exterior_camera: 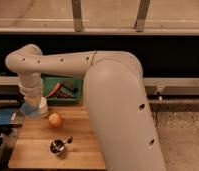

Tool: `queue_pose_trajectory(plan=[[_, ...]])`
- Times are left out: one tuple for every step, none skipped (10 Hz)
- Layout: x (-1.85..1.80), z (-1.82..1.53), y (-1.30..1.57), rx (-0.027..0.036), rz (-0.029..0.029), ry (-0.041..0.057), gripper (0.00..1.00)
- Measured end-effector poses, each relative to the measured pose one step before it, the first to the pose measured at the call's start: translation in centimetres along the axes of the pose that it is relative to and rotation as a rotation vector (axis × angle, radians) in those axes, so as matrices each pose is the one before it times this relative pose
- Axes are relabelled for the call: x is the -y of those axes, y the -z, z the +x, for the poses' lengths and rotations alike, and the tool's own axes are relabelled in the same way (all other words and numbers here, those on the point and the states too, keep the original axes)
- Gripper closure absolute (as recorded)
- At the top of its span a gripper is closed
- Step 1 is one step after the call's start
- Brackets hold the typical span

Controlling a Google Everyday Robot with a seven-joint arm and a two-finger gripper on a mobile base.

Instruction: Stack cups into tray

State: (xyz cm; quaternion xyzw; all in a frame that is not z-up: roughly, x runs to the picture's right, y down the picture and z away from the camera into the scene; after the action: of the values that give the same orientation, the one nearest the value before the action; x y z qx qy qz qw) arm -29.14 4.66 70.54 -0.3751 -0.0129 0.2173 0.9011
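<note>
A wooden table [38, 135] stands before a dark wall, with pale window frames above it and a speckled floor on the right. The big white arm [118, 105] of the robot fills the middle and the right of the view. It reaches to the left, bends at an elbow, and then goes straight down to the back left corner of the table.

At its lower end is the gripper [30, 105], just in front of the left end of the tray [75, 99]. The wrist hides most of the fingers, but they are closed together on the light-blue cup [28, 111], which hangs directly under the wrist, at the left back edge of the table and outside the tray.

The white cup [43, 106] stands upright on the table just to the right of the blue one, near the front left corner of the tray. Whether the two cups touch, I cannot tell.

The tray is green and lies at the back of the table; the arm partly covers its right side. Inside it lie some red and dark things [60, 89], too unclear to name. In front of the white cup sits a small orange ball [55, 120]. Closer to the front edge stands a shiny metal cup [58, 146] with a utensil in it. A blue object [5, 117] is at the left — beside the table.
</note>
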Motion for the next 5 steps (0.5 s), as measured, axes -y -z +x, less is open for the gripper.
queue_pose_trajectory(plan=[[2.423, -0.540, 1.826, 0.01447, 0.03897, -0.02360, 1.00], [1.682, -0.456, 1.937, 0.00633, 0.02986, -0.02053, 1.00], [1.270, -0.796, 1.455, 0.00926, 0.01959, -0.01174, 1.00], [0.924, -0.745, 0.935, 0.01064, 0.01140, -0.00850, 1.00], [0.980, -0.569, 0.749, 0.00598, 0.00586, -0.00898, 1.00]])
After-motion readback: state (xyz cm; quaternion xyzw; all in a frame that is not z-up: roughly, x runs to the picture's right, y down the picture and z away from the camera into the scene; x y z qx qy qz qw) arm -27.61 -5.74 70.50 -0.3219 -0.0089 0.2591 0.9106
